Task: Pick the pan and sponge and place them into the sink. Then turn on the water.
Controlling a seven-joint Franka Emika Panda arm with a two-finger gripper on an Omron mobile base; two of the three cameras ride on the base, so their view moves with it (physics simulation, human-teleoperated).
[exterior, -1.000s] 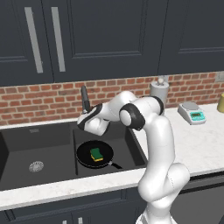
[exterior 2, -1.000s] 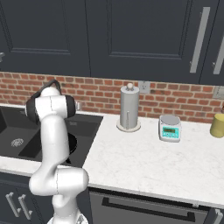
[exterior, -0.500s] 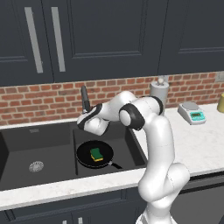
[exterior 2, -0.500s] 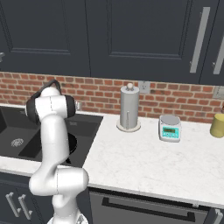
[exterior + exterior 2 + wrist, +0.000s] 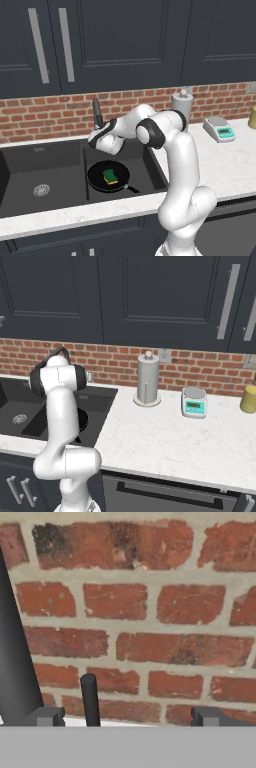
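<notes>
One faucet lever (image 5: 90, 699) between open fingers (image 5: 47, 716).

Count: 1 pan (image 5: 108, 176), 1 sponge (image 5: 110, 175), 1 sink (image 5: 60, 156) with 2 basins, only 1 round silver drain (image 5: 41, 190) visible. 1 faucet (image 5: 97, 114). On the worktop (image 5: 170, 436): 1 kitchen scale (image 5: 194, 403), 1 steel paper-towel holder (image 5: 148, 379), 1 yellowish jar (image 5: 249, 399) at frame edge. 2 wall outlets (image 5: 164, 355) in right base view. Upper cabinet bar handles (image 5: 37, 45): 2 in left base view, 2 in right base view. 1 robot arm (image 5: 175, 165).
</notes>
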